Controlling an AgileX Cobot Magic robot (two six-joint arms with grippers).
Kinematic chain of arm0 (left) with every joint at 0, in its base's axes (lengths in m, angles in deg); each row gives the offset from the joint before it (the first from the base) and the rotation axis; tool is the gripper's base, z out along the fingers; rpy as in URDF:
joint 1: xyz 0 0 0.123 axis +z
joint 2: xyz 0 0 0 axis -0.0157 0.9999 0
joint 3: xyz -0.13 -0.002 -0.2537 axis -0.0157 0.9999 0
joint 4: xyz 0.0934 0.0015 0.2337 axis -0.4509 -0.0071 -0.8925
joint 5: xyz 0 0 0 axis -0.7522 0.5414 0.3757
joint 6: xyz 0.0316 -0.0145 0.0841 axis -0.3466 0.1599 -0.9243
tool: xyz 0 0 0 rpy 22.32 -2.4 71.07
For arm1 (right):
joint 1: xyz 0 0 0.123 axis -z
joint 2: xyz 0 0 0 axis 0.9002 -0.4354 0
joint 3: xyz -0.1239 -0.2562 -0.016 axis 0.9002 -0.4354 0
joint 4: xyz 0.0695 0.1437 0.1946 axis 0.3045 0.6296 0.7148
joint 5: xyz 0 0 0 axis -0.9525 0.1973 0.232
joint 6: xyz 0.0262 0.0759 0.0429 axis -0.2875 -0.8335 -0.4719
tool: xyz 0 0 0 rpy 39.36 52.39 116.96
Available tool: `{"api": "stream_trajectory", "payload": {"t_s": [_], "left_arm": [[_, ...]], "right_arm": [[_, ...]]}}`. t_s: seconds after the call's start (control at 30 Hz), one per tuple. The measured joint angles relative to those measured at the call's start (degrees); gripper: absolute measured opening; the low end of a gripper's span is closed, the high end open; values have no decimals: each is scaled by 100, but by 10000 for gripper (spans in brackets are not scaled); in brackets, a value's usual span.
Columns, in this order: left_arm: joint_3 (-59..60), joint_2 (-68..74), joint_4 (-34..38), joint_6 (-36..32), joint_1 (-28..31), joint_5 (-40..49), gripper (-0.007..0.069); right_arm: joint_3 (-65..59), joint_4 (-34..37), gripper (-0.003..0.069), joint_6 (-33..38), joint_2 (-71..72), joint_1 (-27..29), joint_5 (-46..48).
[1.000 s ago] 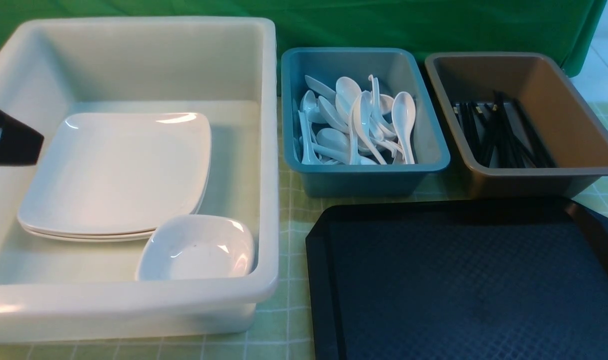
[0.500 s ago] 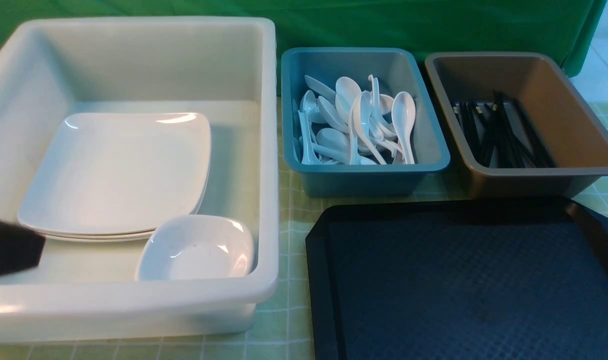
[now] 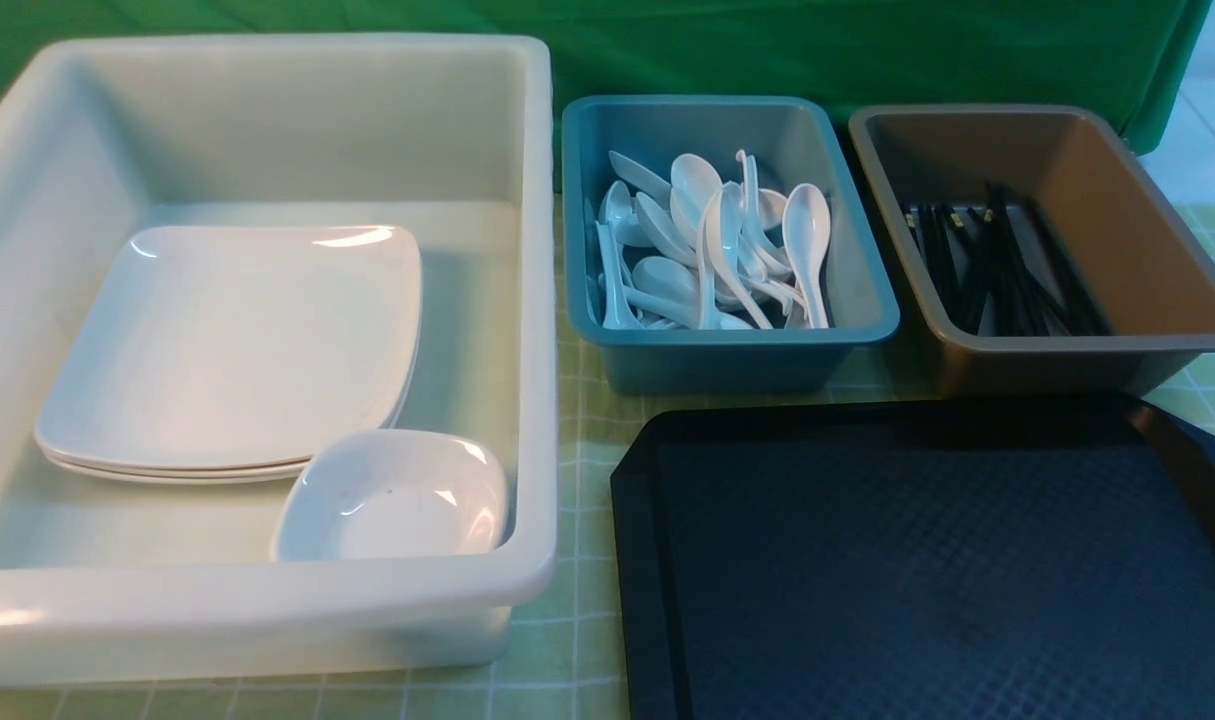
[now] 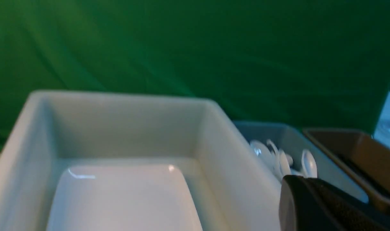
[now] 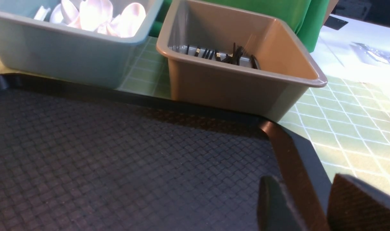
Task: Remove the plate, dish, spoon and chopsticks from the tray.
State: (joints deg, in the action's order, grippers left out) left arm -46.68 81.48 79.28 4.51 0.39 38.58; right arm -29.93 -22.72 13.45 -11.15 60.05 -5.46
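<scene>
Apparently tray (image 3: 947,570) is lying bare at lower right; plate (image 3: 227,345) is sitting in white tub (image 3: 267,590). Right gripper (image 5: 310,205) fingers are spread, empty; left gripper (image 4: 313,205) unclear. Risk: clipping the tray rim.

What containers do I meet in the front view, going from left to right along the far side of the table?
White tub, holding plates and a small dish → blue tub of spoons → brown tub of chopsticks.
</scene>
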Motion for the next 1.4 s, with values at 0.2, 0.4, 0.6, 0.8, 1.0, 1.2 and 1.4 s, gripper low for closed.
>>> {"api": "stream_trajectory", "payload": {"t_s": [0.2,0.4,0.6,0.8,1.0,1.2,1.4], "left_arm": [[102,-29,-277,0,0,-257,-10],[102,-29,-445,0,0,-257,-10],[193,-180,-470,-195,0,-276,-10],[1506,-847,-590,-220,0,-1180,-9],[2886,-1067,-1199,405,0,-1589,-5],[3426,-1067,-1758,1148,0,-1539,-1],[3461,-1067,-1875,1226,0,-1607,-1]], "right_arm": [[0,0,241,0,0,0,0],[0,0,241,0,0,0,0],[0,0,241,0,0,0,0],[0,0,241,0,0,0,0],[0,0,241,0,0,0,0],[0,0,241,0,0,0,0],[0,0,241,0,0,0,0]]}}
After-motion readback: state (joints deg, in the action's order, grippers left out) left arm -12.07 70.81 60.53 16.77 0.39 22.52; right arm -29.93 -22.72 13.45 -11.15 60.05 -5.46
